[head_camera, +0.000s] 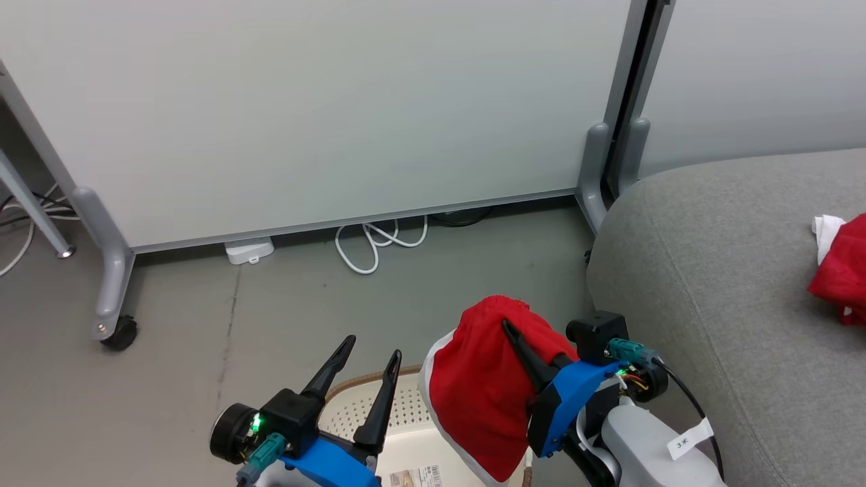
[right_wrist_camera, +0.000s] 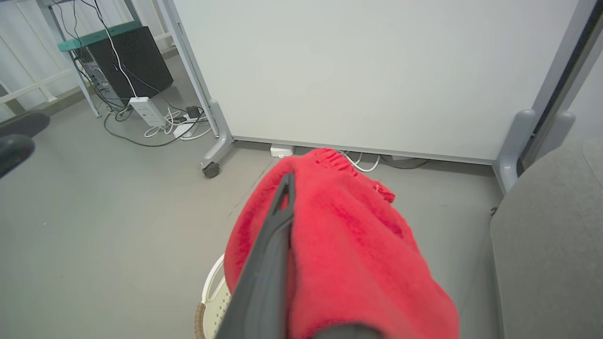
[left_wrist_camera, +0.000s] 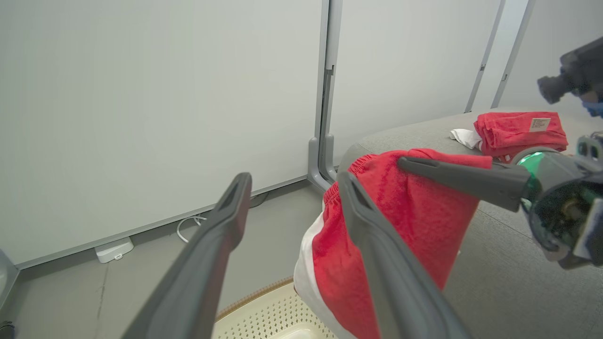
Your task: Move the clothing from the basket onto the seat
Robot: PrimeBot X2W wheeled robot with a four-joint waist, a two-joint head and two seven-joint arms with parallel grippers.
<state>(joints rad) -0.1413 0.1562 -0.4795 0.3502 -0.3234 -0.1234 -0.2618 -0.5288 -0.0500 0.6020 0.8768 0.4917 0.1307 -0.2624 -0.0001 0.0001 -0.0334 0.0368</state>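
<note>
Clothing of soft red fabric with white trim (head_camera: 480, 406) hangs limp, surely light, from the right pincer (head_camera: 515, 341) pinching near its gathered edge; left pincer (head_camera: 372, 346) spread.

The grey floor (head_camera: 203, 392) carries the basket (head_camera: 408, 408), which stands at the near edge of the head view, near the seat (head_camera: 717, 284). Along the far side, partition panels stand on the floor on grey feet (head_camera: 108, 291), one of them with a black castor (head_camera: 122, 334). At the panels' base lie a small white box (head_camera: 249, 250) and a looped white cable (head_camera: 371, 249), near each other but apart. On top of the seat lies folded red clothing (head_camera: 842, 270), with a white piece (head_camera: 827, 233) touching its edge
</note>
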